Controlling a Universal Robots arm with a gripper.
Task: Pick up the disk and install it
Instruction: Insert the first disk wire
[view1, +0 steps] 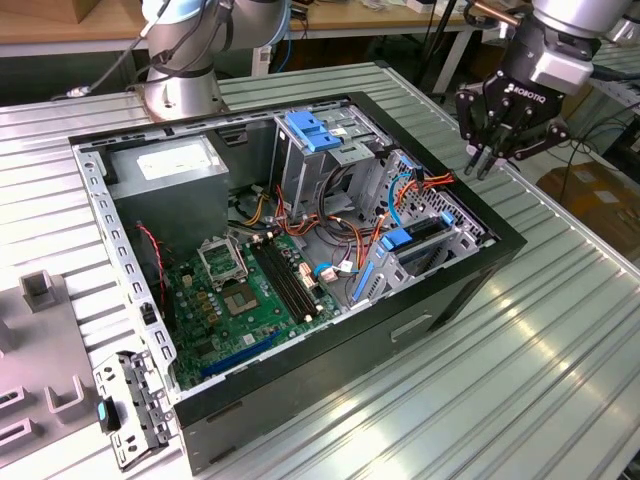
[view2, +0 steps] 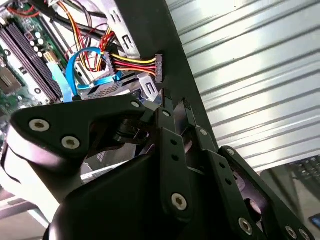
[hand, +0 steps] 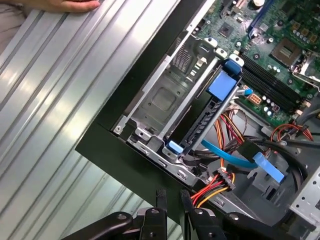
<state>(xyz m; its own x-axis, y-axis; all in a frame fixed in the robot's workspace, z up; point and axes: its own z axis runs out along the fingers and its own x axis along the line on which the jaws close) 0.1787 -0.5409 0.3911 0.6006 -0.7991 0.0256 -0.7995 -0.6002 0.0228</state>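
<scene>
I hover over the open computer case (view1: 300, 400). In the exterior view my gripper (view1: 480, 165) hangs at about 2 o'clock from the case's middle, above its black rim. In both wrist views my fingertips (hand: 160, 196) are drawn close together, with only a narrow gap between them and nothing held; my gripper (view2: 175, 106) sits just above the rim.

The disk (hand: 200, 122) appears to sit on edge in the drive bay in the corner just below me, its blue rail uppermost. In the exterior view the disk (view1: 425, 230) lies at about 3 o'clock from the case's middle.

A loose power connector (hand: 226, 178) on red, yellow and black wires and a blue flat cable (hand: 225, 155) lie just beside the bay. The motherboard (view1: 240, 300) is at 7 o'clock and the grey power-supply box (view1: 165, 185) at 10 o'clock. A person's hand (hand: 70, 5) rests on the ribbed table (view1: 560, 330).
</scene>
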